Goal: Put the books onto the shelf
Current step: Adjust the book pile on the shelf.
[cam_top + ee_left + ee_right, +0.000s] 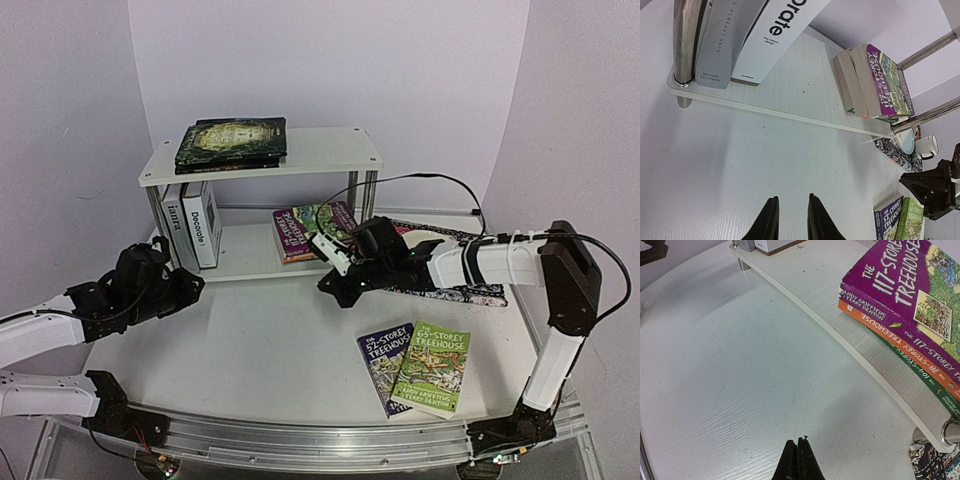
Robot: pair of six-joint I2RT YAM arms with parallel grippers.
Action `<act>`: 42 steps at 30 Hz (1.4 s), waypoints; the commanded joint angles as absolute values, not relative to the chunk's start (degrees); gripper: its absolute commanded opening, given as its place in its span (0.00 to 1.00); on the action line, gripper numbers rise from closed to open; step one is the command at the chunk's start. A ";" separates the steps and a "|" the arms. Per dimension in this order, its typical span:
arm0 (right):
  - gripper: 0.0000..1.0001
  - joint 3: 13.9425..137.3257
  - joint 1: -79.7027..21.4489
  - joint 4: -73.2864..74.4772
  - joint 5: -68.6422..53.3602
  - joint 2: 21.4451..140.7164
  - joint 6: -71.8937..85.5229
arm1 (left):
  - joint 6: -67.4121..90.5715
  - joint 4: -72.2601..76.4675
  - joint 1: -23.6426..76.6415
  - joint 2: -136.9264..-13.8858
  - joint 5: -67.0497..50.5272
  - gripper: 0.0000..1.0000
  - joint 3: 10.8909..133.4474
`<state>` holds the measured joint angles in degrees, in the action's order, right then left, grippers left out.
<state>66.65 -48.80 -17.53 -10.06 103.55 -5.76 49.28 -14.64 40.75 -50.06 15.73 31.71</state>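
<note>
Books, two paperbacks, are lying flat on the surface nearest me. My right hand is hanging empty, closed together; my left hand is standing slightly apart, empty. Beyond, the shelf is holding the rest. Next, I am expecting to open and grasp one.

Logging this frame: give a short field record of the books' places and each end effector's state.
shelf top tier: dark books, stacked flat
lower tier, left: white hardbacks, two, standing on end
lower tier, right: Treehouse stack, three lying flat, purple on top
table: blue paperback and green paperback, side by side, unshelved
left end effector: slightly open, empty
right end effector: shut, empty
</note>
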 commanded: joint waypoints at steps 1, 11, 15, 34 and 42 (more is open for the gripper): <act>0.00 66.87 -48.88 -16.79 -8.69 101.82 -8.24 | 48.10 -14.29 40.43 -49.34 18.20 0.22 30.85; 0.00 73.55 -48.92 -13.91 -6.30 107.31 -6.00 | 47.16 -13.95 40.45 -50.21 19.51 0.22 30.67; 0.00 76.40 -48.89 -13.70 -7.55 109.19 -6.11 | 47.23 -13.96 40.45 -50.53 19.40 0.22 30.79; 0.00 69.41 -48.88 -14.69 -5.23 102.99 -9.77 | 40.45 8.20 40.55 -57.56 -1.09 0.25 27.37; 0.00 57.14 -47.76 -19.93 4.70 94.84 -8.50 | 40.81 10.28 44.69 -69.51 -0.96 0.25 33.29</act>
<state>62.42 -48.71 -16.29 -1.55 100.93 -9.38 41.90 6.11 42.05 -65.51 -0.44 28.12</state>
